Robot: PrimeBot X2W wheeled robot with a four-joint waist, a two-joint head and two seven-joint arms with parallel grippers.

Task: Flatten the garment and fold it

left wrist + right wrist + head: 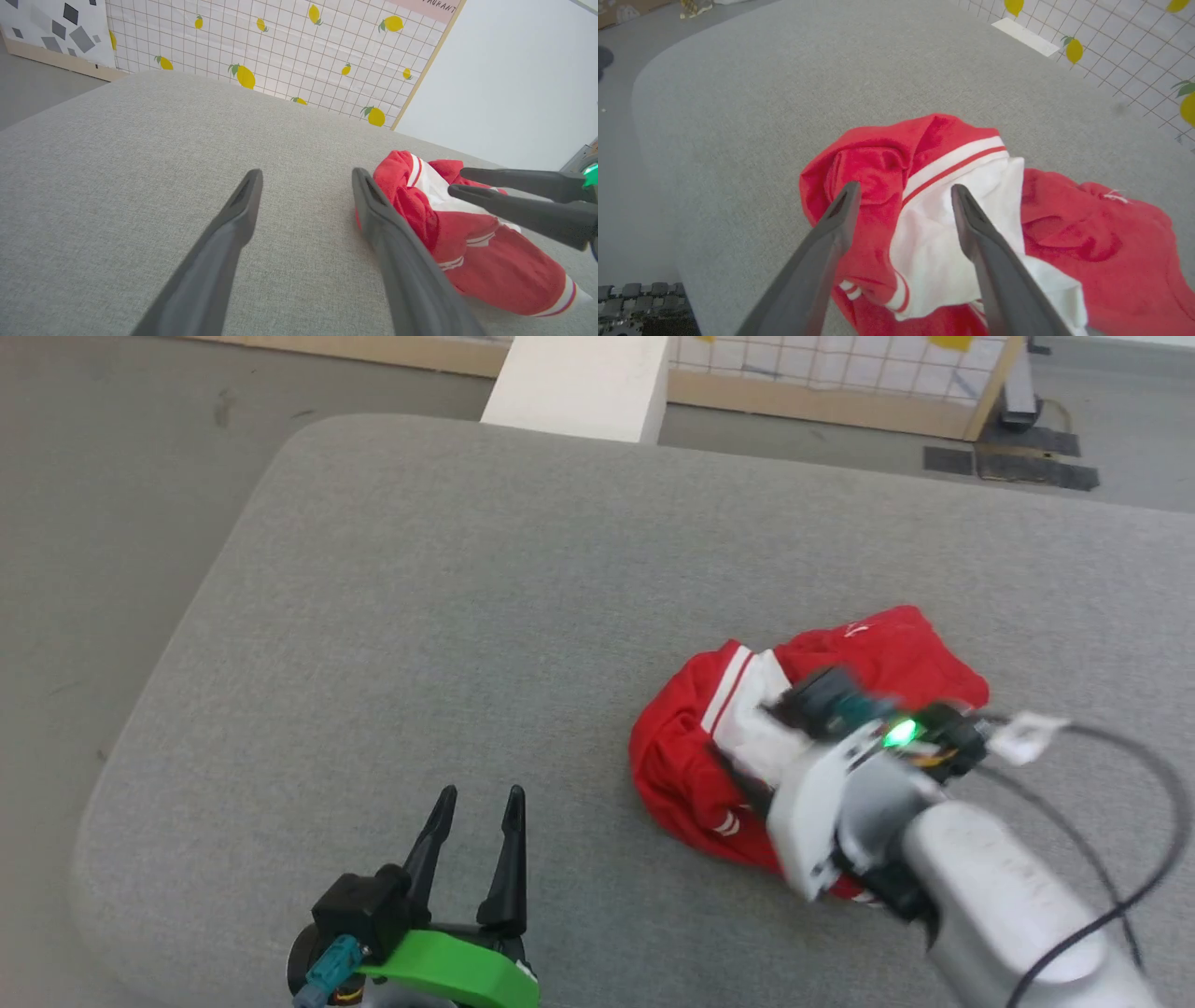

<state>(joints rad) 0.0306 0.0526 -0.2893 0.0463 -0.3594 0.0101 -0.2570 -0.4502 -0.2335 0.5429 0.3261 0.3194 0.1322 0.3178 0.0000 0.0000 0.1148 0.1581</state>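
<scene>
Closest to us, our right forearm (1008,896) reaches in from the lower right. It is blurred in the head view, so we go by the wrist view. There our right gripper (906,187) hangs with jaws spread over the crumpled garment (878,158), apparently pinching nothing. Our left gripper (482,793), jaws also spread, sits empty near the front edge of the grey pad (467,569). The garment lies bunched on the pad's right half, leaving wide bare pad to its left and beyond, out to the rounded edges.
</scene>
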